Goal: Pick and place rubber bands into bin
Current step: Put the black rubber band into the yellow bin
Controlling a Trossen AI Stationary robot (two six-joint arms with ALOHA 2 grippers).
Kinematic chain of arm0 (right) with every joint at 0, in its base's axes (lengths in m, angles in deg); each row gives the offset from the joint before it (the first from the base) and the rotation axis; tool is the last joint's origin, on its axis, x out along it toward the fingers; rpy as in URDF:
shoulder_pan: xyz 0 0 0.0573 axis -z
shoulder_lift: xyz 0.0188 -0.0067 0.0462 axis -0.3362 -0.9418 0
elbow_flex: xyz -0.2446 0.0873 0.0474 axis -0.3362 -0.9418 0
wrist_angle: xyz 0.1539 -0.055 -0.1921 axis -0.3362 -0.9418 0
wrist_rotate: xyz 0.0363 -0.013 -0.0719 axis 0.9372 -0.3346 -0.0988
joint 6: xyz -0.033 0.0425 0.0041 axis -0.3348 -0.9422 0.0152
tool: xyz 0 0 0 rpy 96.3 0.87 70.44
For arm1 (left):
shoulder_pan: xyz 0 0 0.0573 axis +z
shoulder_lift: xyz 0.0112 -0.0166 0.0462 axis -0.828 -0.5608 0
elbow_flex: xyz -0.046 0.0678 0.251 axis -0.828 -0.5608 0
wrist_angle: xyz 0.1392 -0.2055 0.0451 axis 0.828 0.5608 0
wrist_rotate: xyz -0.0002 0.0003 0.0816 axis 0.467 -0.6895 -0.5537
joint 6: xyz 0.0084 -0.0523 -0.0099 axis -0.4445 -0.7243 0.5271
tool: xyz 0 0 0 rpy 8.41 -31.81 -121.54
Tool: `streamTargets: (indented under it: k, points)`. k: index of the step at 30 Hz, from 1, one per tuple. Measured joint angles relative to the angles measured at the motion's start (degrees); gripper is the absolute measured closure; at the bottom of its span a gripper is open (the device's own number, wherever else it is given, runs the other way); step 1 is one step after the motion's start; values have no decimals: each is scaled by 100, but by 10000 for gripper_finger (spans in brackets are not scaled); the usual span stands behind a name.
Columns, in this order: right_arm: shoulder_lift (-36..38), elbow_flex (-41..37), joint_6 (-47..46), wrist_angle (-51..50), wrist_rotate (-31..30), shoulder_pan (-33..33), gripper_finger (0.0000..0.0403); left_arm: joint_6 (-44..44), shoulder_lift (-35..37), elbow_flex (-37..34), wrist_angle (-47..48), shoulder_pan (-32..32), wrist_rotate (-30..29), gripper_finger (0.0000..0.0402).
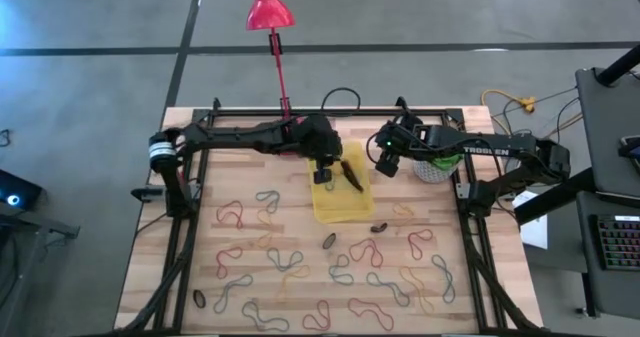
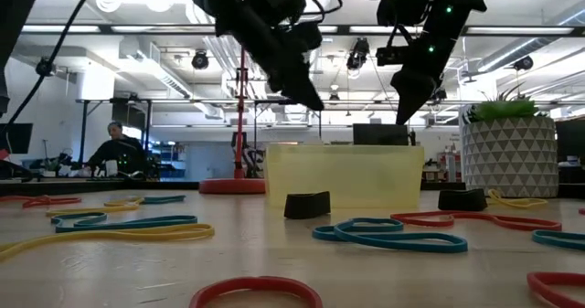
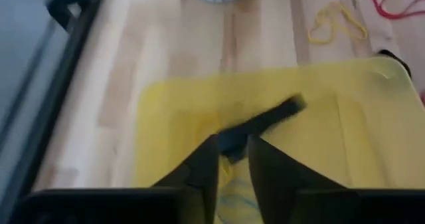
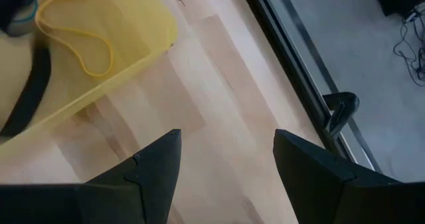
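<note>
The yellow bin (image 1: 340, 209) (image 2: 366, 175) sits on the table's middle. My left gripper (image 1: 322, 173) (image 2: 315, 102) (image 3: 233, 164) hangs above the bin's far part, shut on a black rubber band (image 3: 272, 115) (image 1: 353, 175) (image 4: 26, 98). A yellow band (image 4: 80, 31) lies inside the bin. My right gripper (image 1: 384, 165) (image 2: 407, 116) (image 4: 226, 151) is open, touches nothing, and hovers over bare wood just right of the bin's far right corner. Several coloured rubber bands (image 1: 300, 267) lie flat across the table's near half. My left gripper pinches one end of the black rubber band (image 3: 234, 144) between its two fingers, which point down from above the bin. The rest of the band reaches out sideways from the fingers over the bin's inside (image 3: 172, 117). Whether its free end touches the bin floor I cannot tell.
A white pot with a green plant (image 1: 432, 169) (image 2: 507, 157) stands close by the right arm. The red lamp's pole (image 1: 280, 72) rises at the far edge, its base (image 2: 233, 186) left of the bin. Two small black bands (image 1: 329, 241) (image 1: 379, 227) lie near the bin. A person (image 2: 114, 148) sits far behind.
</note>
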Motion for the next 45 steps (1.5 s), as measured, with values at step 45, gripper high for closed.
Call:
streamTargets:
  k: [45]
  points:
    - [-516, -1479, -355, 1335, 2091, -3438, 177, -571, 3744, -3082, 2048, -254, -442, 251]
